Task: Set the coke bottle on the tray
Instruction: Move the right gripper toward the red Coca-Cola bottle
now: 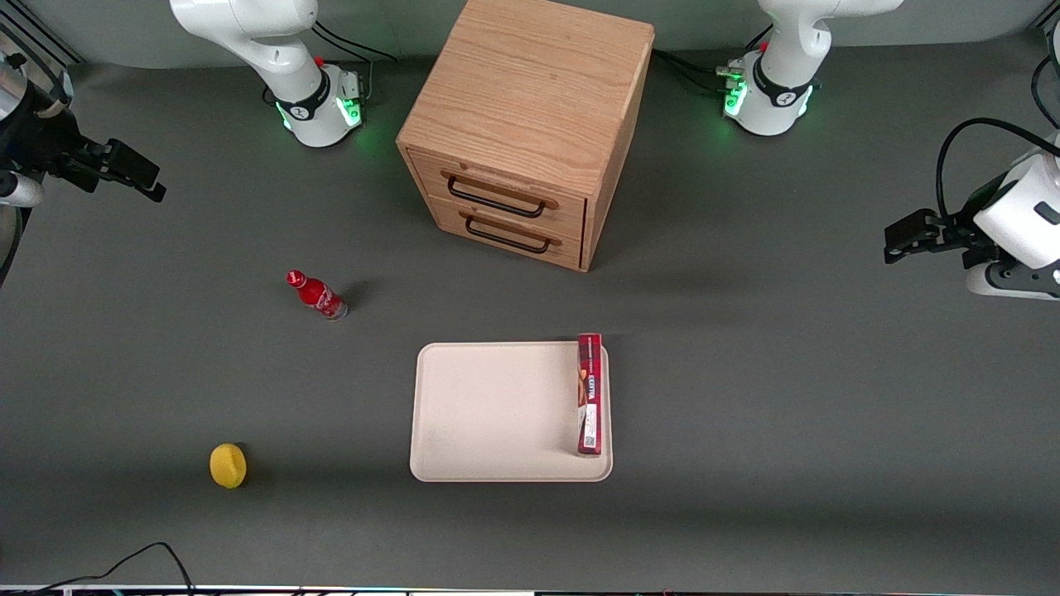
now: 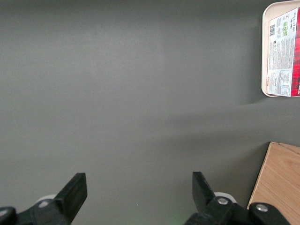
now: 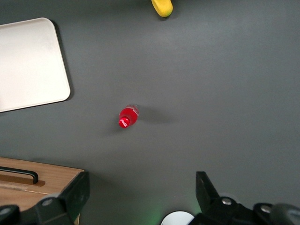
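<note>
1. high above the working arm's end of the table hangs the gripper (image 1: 145,184), its two black fingers (image 3: 75,194) spread wide apart with nothing between them.
2. well below and away from the gripper, the coke bottle (image 1: 315,295) stands upright on the bare grey table (image 1: 745,397), red cap on top and clear base down; the wrist view looks almost straight down on its cap (image 3: 124,122).
3. the tray (image 1: 497,463) lies farther from the gripper than the bottle does, nearer the front camera than the bottle, and well apart from it.
4. a long flat red box (image 1: 590,396) rests on the tray along the rim that faces the parked arm's end.
5. the wooden cabinet (image 1: 530,108) with two drawers and dark handles stands farther from the front camera than the tray.
6. a lemon (image 1: 228,465) sits on the table nearer the front camera than the bottle, well clear of both gripper and tray.
</note>
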Robot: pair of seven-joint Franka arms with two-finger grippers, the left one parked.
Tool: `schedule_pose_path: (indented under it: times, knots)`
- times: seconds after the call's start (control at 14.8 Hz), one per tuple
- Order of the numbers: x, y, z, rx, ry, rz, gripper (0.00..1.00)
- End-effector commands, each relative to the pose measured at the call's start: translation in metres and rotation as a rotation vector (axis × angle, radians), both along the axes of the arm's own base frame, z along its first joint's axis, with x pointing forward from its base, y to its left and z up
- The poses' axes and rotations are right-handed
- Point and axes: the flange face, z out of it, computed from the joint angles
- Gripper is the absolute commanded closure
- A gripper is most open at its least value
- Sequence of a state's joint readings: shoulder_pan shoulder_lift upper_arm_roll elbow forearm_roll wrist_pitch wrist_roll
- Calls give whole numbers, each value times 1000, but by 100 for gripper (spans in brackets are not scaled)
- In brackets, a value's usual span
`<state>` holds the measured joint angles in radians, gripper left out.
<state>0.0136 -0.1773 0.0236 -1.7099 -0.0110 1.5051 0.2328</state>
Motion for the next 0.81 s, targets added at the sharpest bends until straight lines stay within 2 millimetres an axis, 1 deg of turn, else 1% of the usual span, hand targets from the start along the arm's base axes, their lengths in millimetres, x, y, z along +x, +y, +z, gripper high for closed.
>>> schedule_pose_path:
  times: [0.0,0.07,0.2,0.27,0.34,0.41,0.47,0.54,0.61,0.68,0.74]
  knots:
    - [-1,4,8,22,13,-15,0]
    - [0,4,14,23,1,-4,0]
    - [-2,0,15,33,9,-8,0]
    - [-3,3,18,70,6,-7,0]
    - [-5,6,18,100,12,-3,0]
    - [-7,8,11,109,43,-1,0]
    - [-7,12,-6,110,80,11,0]
    - [-7,17,-32,107,116,17,0]
    - [-6,18,-57,106,124,12,0]
    - [-7,16,-87,105,122,4,0]
    - [-6,18,-122,101,116,-2,0]
